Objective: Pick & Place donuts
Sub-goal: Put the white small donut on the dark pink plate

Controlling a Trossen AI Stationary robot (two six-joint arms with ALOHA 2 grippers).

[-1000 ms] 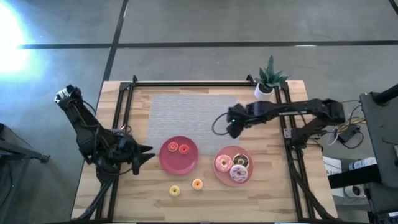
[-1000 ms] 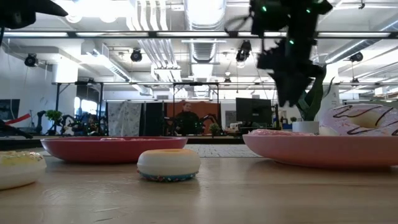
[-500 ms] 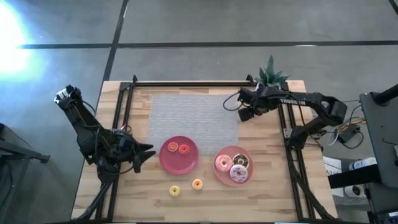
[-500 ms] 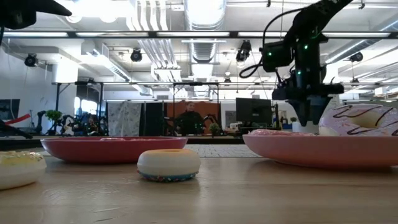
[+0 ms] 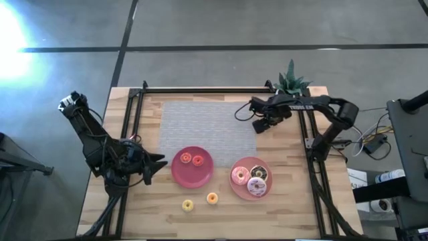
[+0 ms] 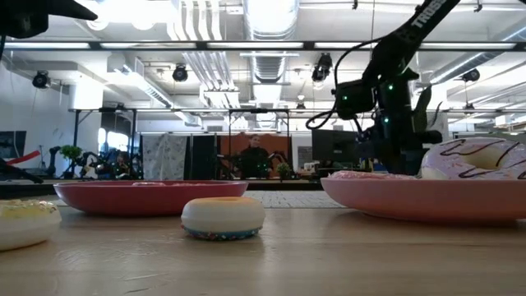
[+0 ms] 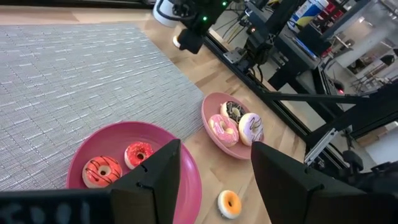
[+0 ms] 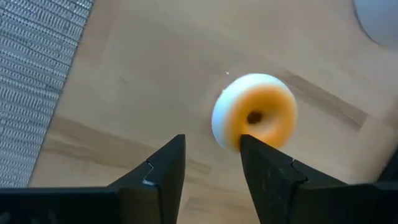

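Note:
A white-sided orange mini donut [image 8: 255, 118] lies flat on the bare wood near the plant pot [image 8: 380, 17]. My right gripper [image 8: 211, 163] hangs open just above and short of it. In the high view this gripper [image 5: 261, 123] hides the donut. My left gripper [image 7: 214, 165] waits open at the table's left side [image 5: 152, 166]. Two red-orange mini donuts [image 5: 191, 159] rest on the left pink plate [image 5: 192, 177]. The sprinkled, pink and chocolate donuts [image 5: 250, 179] sit on the right plate [image 5: 235, 191]. A yellow mini [image 5: 188, 205] and an orange mini [image 5: 212, 198] lie on the wood near the front edge.
A grey woven mat [image 5: 207, 124] covers the table's far middle. A potted plant [image 5: 289, 84] stands at the far right corner beside my right gripper. Black frame rails [image 5: 313, 167] run along both sides. A person sits in the room beyond the table [image 6: 255, 156].
My right gripper has travelled from above the mat's right end toward the table's far edge and the plant, then come down close to the tabletop over the orange mini donut. No donut has moved.

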